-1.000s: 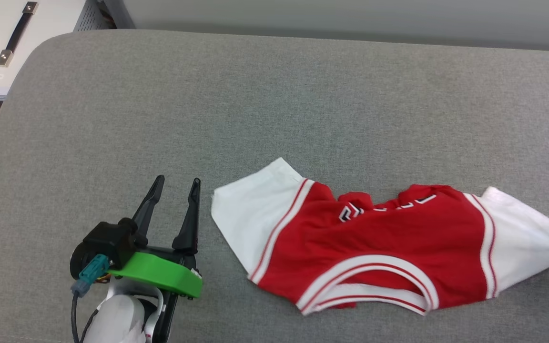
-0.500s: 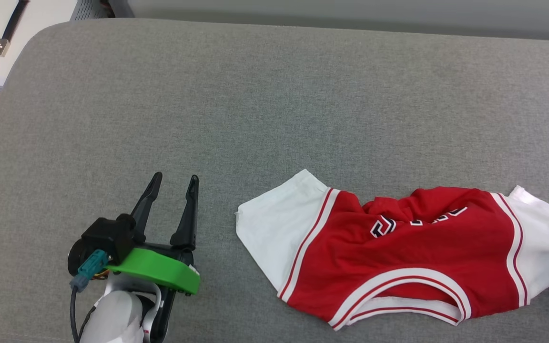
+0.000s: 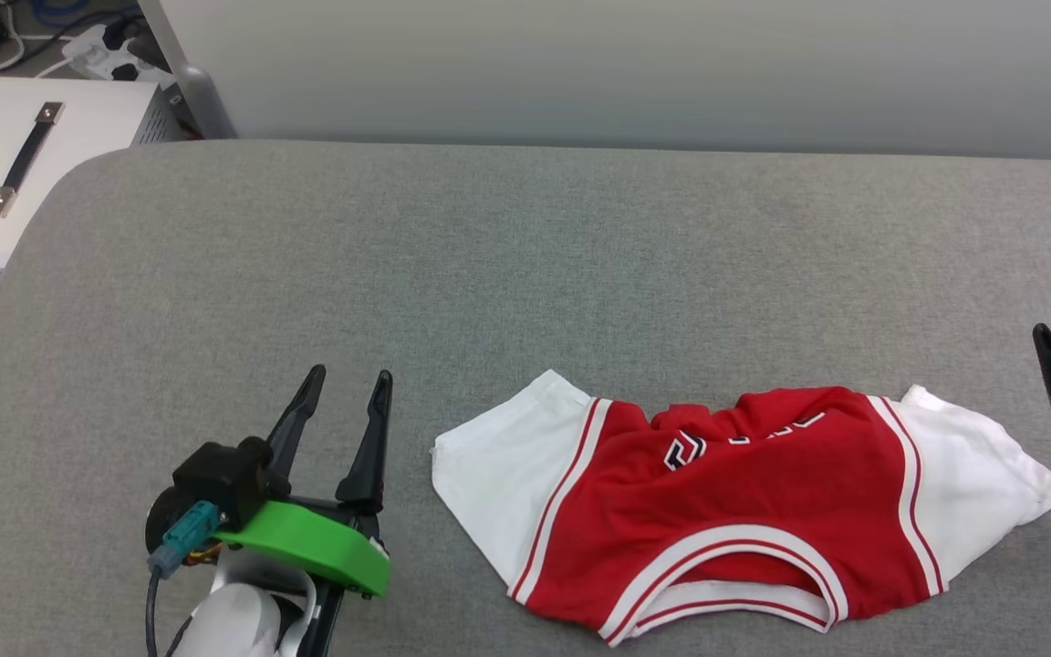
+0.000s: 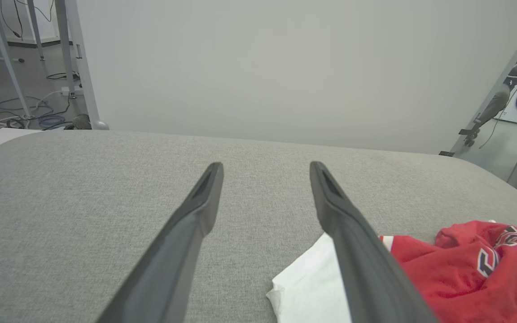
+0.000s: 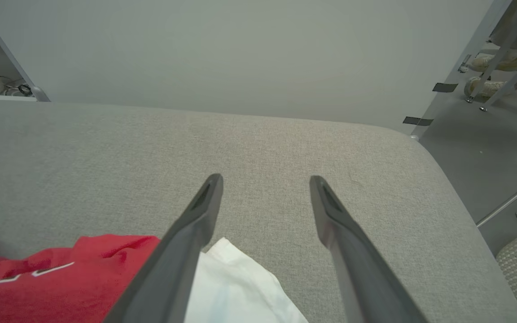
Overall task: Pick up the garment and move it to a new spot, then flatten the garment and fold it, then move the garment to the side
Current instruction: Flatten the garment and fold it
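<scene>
The garment [image 3: 744, 493] is lying bunched on the bench [image 3: 525, 255] between the left tool [image 3: 351, 374] and the right tool [image 5: 265, 178], both standing wide and empty.

The head camera looks steeply down from above onto the grey padded worktop [image 3: 525, 255], facing the pale wall [image 3: 580, 64] at 12 o'clock. Each wrist camera sits low and close over the worktop, looking along the left fingers [image 4: 182, 246] or right fingers [image 5: 182, 246] toward that wall. All three share the garment [image 3: 744, 493]: 5 o'clock from the head, 4 o'clock from the left wrist, 8 o'clock from the right.
</scene>
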Controlling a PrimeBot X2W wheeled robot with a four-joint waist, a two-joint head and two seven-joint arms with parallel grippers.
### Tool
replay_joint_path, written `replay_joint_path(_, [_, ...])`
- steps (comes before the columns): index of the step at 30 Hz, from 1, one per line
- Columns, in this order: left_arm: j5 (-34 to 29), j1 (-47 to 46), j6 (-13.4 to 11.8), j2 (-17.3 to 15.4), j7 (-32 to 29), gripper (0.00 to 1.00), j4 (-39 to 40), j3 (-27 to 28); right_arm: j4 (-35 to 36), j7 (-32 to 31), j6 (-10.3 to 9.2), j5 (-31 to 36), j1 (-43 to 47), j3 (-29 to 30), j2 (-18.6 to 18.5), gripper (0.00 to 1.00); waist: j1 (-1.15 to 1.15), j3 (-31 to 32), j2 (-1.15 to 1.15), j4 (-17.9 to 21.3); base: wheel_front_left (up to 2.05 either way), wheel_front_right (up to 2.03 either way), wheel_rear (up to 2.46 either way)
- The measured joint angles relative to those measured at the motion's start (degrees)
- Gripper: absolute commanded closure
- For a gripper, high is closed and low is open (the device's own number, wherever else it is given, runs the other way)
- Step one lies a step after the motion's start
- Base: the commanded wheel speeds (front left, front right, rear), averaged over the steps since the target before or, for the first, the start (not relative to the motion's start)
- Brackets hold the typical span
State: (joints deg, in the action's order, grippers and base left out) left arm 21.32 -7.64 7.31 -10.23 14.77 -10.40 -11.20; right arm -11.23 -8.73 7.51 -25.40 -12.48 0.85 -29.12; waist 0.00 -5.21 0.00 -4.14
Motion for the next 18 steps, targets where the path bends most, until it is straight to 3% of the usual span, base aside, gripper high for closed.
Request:
replay_joint_path(9, [2.18, 3.11, 0.00, 1.62, 0.00, 0.00, 1.00, 0.29, 8.11, 15.71, 0.00, 1.00, 10.72, 3.25, 11.00, 0.00, 0.00, 3.31, 0.00, 1.83, 0.00, 0.00, 0.00])
replay_joint_path(18, [2.38, 5.54, 0.00, 2.54, 0.00, 0.00, 1.89, 0.54, 11.95, 20.61, 0.00, 3.09, 16.10, 2.63, 18.16, 0.00, 0.00, 3.24, 0.00, 2.76, 0.00, 0.00, 0.00])
